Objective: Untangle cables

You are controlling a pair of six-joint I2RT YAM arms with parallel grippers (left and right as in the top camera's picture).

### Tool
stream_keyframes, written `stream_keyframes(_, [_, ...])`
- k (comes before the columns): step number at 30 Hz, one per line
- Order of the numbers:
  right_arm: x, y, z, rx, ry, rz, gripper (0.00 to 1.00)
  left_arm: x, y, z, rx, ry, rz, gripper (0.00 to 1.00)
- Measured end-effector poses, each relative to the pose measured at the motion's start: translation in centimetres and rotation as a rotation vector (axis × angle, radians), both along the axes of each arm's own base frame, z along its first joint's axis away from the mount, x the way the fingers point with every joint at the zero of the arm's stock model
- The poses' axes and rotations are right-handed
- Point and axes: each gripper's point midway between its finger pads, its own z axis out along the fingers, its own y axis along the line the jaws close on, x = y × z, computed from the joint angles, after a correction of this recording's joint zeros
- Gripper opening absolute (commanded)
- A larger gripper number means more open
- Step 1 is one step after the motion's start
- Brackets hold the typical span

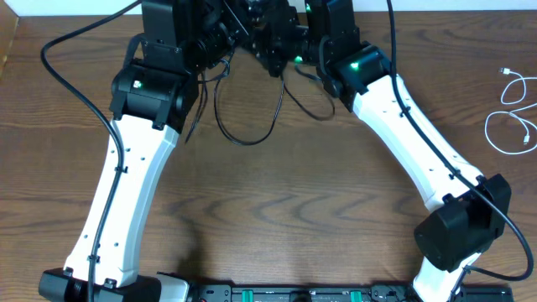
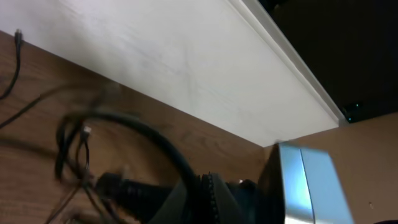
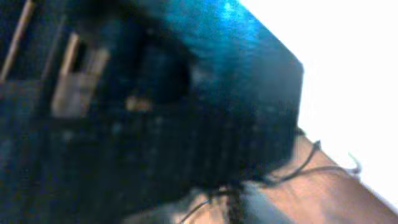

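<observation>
Black cable [image 1: 247, 141] looped under left end effector [image 1: 222, 35] and right end effector [image 1: 281, 52], grip state unclear, white cable [image 1: 513, 107] well apart

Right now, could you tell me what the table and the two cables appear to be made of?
Table: likely wood or wood-look laminate, matte brown, with grain lines showing. White cable: probably a smooth plastic or rubber jacket, since it lies in soft loops. Black cable: seemingly a similar flexible jacket, dull in finish and bent in a limp loop. It is too thin to tell more.
</observation>
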Motion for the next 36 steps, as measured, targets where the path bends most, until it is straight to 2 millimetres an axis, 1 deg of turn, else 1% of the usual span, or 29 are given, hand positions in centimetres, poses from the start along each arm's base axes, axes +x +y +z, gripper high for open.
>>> stream_keyframes(6, [0.5, -0.5, 0.2, 0.039, 0.056, -0.035, 0.01, 0.0, 0.0, -0.1, 0.034, -0.015, -0.014, 0.08])
stream_keyframes(7, [0.6, -0.7, 0.2, 0.045, 0.067, -0.034, 0.01, -0.1, 0.0, -0.2, 0.044, -0.015, -0.015, 0.14])
stream_keyframes(8, [0.6, -1.0, 0.2, 0.051, 0.079, -0.031, 0.01, -0.1, 0.0, -0.3, 0.054, -0.015, -0.018, 0.32])
stream_keyframes(9, [0.7, -1.2, 0.1, 0.052, 0.093, -0.034, 0.01, -0.2, 0.0, -0.5, 0.071, -0.017, -0.021, 0.56])
stream_keyframes(10, [1.1, -2.1, -0.2, 0.055, 0.125, -0.052, 0.01, -0.2, 0.1, -0.6, 0.085, -0.017, -0.020, 0.98])
stream_keyframes(11, [1.2, -2.2, -0.2, 0.055, 0.126, -0.055, 0.01, -0.2, 0.2, -0.9, 0.099, -0.014, -0.022, 0.98])
stream_keyframes(15, [2.6, -5.8, -1.0, 0.050, 0.210, -0.138, 0.01, -0.7, 0.6, -2.1, 0.197, -0.004, -0.050, 0.98])
stream_keyframes(17, [2.9, -7.3, -1.0, 0.051, 0.242, -0.172, 0.01, -0.9, 0.7, -2.7, 0.228, 0.002, -0.061, 0.98])
stream_keyframes(19, [2.8, -8.7, -0.5, 0.056, 0.269, -0.199, 0.01, -1.1, 0.8, -3.7, 0.257, 0.024, -0.075, 0.98])
stream_keyframes(22, [2.2, -10.2, 0.2, 0.063, 0.299, -0.221, 0.01, -0.7, 0.2, -5.8, 0.304, 0.047, -0.131, 0.98])
stream_keyframes(24, [1.8, -10.8, 0.6, 0.066, 0.313, -0.230, 0.01, 0.2, -0.6, -7.5, 0.322, 0.059, -0.188, 0.98])
stream_keyframes(26, [1.4, -11.2, 0.8, 0.068, 0.328, -0.233, 0.01, 1.3, -1.8, -9.7, 0.321, 0.075, -0.250, 0.98])
stream_keyframes(28, [1.2, -11.4, 0.6, 0.064, 0.346, -0.237, 0.01, 2.3, -3.1, -11.6, 0.296, 0.082, -0.309, 1.00])
stream_keyframes(30, [1.2, -11.6, 0.5, 0.061, 0.356, -0.242, 0.01, 3.0, -4.3, -12.8, 0.264, 0.072, -0.362, 0.95])
stream_keyframes(32, [1.2, -11.7, 0.4, 0.061, 0.359, -0.244, 0.01, 3.3, -5.1, -13.4, 0.234, 0.066, -0.398, 0.88])
stream_keyframes(34, [1.2, -11.7, 0.4, 0.061, 0.359, -0.244, 0.01, 3.2, -5.8, -13.3, 0.212, 0.057, -0.420, 0.77])
stream_keyframes(36, [1.2, -11.7, 0.4, 0.061, 0.359, -0.245, 0.01, 3.0, -6.3, -12.8, 0.201, 0.045, -0.429, 0.70])
